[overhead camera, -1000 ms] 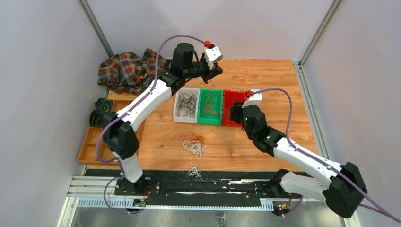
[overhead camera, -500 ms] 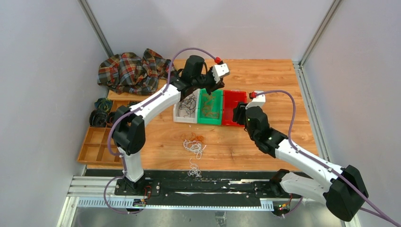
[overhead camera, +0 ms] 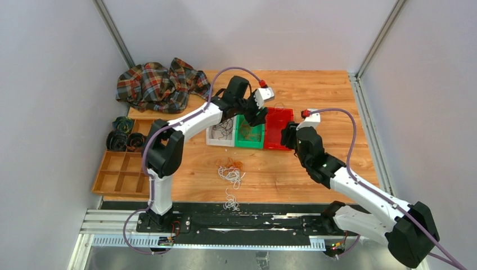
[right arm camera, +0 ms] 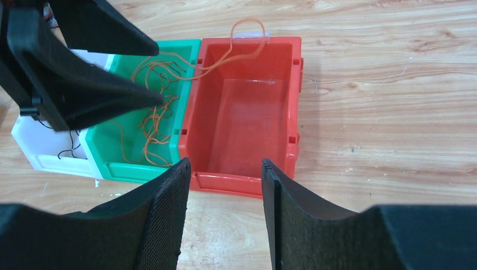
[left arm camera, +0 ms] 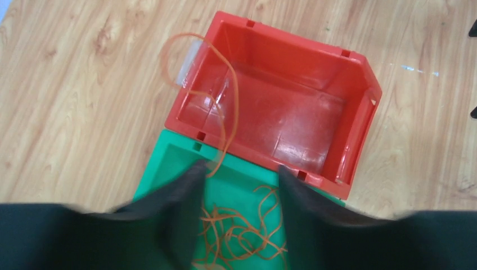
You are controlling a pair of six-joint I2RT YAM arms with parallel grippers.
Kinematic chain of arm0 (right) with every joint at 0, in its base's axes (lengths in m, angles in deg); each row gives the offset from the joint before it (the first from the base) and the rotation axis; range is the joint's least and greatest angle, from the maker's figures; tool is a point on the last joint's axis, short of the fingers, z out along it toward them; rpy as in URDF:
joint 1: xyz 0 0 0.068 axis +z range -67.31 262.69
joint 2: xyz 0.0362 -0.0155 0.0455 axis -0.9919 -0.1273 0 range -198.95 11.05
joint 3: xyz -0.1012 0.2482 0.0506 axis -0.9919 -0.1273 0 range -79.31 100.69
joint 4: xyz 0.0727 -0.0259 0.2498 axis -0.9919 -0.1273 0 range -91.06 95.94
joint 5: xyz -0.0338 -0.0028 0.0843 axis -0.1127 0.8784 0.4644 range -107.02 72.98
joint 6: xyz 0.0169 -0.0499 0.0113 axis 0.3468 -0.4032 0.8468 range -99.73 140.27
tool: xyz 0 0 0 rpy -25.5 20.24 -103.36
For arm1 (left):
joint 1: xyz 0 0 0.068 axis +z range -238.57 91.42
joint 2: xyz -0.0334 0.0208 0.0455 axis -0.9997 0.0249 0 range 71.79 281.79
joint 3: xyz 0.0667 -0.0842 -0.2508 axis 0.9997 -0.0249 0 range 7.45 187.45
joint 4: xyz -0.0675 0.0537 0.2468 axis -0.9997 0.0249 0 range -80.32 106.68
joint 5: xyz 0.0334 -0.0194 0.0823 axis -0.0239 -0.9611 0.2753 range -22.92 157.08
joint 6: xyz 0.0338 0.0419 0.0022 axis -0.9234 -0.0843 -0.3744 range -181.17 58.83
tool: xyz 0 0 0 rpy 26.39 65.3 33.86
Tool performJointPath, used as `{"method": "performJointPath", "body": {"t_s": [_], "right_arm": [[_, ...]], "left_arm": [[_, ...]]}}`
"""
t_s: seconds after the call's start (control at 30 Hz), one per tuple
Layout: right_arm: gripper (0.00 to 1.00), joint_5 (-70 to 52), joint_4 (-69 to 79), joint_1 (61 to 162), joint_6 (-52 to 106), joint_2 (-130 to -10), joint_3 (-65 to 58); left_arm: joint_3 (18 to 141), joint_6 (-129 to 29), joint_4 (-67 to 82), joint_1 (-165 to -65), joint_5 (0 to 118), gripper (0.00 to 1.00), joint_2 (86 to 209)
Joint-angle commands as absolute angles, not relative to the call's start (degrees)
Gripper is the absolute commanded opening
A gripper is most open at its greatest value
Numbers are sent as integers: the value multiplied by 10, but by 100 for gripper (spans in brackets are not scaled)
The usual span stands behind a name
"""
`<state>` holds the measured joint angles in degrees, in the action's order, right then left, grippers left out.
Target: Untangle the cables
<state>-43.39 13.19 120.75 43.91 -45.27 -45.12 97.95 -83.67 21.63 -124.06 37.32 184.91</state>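
Judging by look, the cables [overhead camera: 231, 171] heaped on the near side of the green bin [right arm camera: 135, 167] are light, limp, snag-prone; pinch one loose end. Left gripper [left arm camera: 239, 185] over that bin, right gripper [right arm camera: 225, 185] just beside it: jaws apart, gripping nothing.

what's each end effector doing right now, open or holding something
left end effector: open, gripping nothing; an orange cable runs loose past one finger.
right end effector: open, empty, facing the red bin.
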Motion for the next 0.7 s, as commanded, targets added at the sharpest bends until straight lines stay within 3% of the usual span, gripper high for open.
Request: {"method": "performJointPath", "body": {"t_s": [0.0, 0.13, 0.33, 0.47, 0.57, 0.67], "right_arm": [[50, -432, 112, 1192, 448, -441, -441], [50, -410, 96, 1187, 441, -445, -424], [53, -377, 70, 1156, 457, -473, -398], [55, -323, 61, 1110, 472, -525, -359], [57, -282, 59, 1075, 490, -592, -313], [59, -251, 61, 1054, 508, -665, -250]], "left_arm": [[959, -853, 245, -1243, 389, 65, 1820], [964, -856, 252, -1242, 405, 62, 1805], [998, -880, 277, -1242, 406, 45, 1815], [1087, -944, 391, -1243, 370, 33, 1846], [1157, -969, 486, -1237, 357, 35, 1863], [1182, -977, 543, -1226, 373, 49, 1850]]}}
